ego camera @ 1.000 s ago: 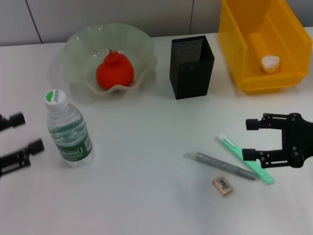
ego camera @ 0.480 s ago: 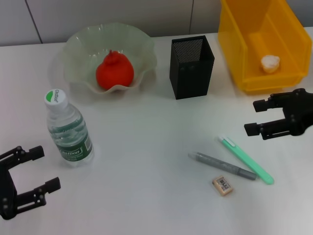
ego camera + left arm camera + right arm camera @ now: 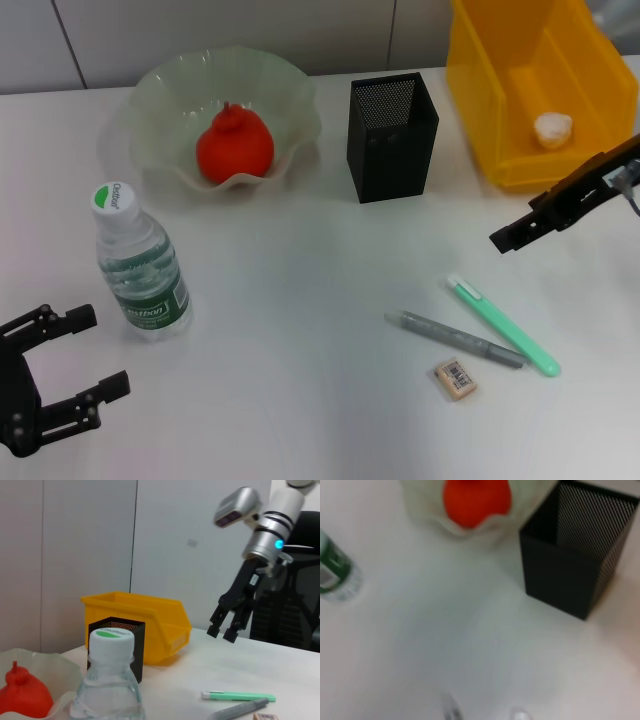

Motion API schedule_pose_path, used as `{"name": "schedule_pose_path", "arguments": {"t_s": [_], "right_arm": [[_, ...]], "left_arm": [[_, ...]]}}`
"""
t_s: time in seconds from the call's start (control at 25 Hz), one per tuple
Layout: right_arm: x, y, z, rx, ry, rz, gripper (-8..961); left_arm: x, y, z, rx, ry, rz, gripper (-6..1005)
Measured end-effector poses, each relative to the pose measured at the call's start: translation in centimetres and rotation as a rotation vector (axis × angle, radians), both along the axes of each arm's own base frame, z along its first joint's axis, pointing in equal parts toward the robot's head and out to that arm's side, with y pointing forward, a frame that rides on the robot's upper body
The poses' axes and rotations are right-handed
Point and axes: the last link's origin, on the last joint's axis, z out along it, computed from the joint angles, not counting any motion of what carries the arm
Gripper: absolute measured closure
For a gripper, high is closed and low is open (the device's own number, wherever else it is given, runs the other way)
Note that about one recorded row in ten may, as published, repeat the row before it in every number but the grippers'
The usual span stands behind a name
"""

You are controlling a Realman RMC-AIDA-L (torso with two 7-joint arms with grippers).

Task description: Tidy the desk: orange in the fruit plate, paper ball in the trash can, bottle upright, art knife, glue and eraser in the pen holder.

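Orange [image 3: 234,146] in plate [image 3: 290,90], paper ball [image 3: 552,127] binned, bottle [image 3: 138,263] upright; right gripper [image 3: 522,229], jaws fully parted and empty, should drop squarely over the light-green pen's end on desk; left gripper [image 3: 65,380] idles, jaws wide.

Red-orange orange [image 3: 234,145] in pale-green plate [image 3: 160,90]; yellow can [image 3: 500,70]; black mesh holder [image 3: 392,135]; green-labelled bottle [image 3: 140,265]; beige eraser [image 3: 455,380]; white table [image 3: 300,300].
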Motion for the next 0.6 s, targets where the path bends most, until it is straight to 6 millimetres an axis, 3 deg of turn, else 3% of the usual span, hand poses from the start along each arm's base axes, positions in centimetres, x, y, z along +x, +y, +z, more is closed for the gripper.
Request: {"name": "schedule_pose_path", "arguments": {"t_s": [0.28,0.6], "right_arm": [[-1.7,1.1,-3.4,-0.121,-0.131,-0.091,139],[-1.5,1.6,-5.5,-0.129,-0.205,-0.120,140]], "left_arm": [[0.1,-0.2,-0.1,-0.004,0.000,-0.020,202],[0.1,-1.0,-0.5,-0.047,-0.001,-0.043,202]]}}
